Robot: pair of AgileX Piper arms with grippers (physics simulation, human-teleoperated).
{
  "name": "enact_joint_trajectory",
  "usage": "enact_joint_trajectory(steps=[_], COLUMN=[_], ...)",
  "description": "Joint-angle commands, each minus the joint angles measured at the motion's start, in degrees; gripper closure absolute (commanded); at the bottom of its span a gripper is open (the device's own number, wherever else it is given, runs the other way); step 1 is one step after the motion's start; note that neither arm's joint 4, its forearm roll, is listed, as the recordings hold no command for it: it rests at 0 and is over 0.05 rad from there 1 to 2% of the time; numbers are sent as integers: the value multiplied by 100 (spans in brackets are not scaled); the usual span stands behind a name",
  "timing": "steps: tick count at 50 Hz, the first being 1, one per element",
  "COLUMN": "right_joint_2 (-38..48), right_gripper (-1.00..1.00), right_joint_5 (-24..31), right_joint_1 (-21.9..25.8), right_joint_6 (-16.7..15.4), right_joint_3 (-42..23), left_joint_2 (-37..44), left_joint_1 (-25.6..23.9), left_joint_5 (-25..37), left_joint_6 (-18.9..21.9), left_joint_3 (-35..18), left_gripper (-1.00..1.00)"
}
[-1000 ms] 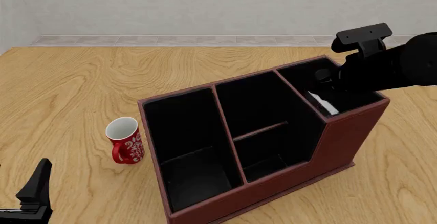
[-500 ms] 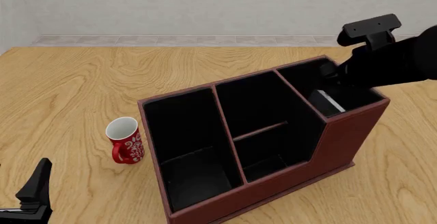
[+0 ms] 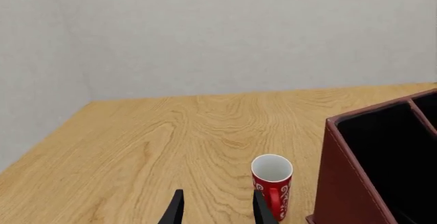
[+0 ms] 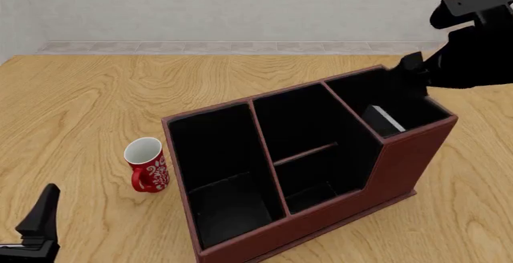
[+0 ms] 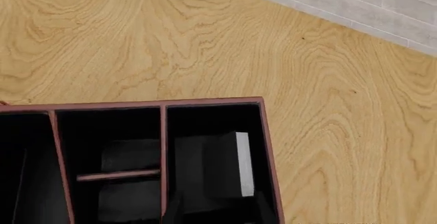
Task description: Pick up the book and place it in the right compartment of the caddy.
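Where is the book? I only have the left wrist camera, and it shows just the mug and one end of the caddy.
Observer: The book stands in the right compartment of the caddy, with its white page edges showing.
Operator: Is the right gripper on it?
Observer: No. The right gripper hangs above that compartment's far rim, apart from the book.
Operator: Anything in the middle slot?
Observer: Only a crossbar spanning it. I see no objects there.
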Motion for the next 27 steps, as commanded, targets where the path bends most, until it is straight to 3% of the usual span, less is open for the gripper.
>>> enact_joint_trajectory(steps=[1, 27], right_joint_2=[-671, -2201], right_gripper=[-100, -100], right_joint_5=[345, 908], right_joint_1=[113, 365], right_joint_6=[-65, -469], right_joint_3=[-22, -282], left_joint_2=[1, 0], left_joint_1=[-35, 1], left_joint_5=[38, 86], left_joint_6=[-19, 48], left_joint_3=[-94, -236], left_gripper=[-100, -100])
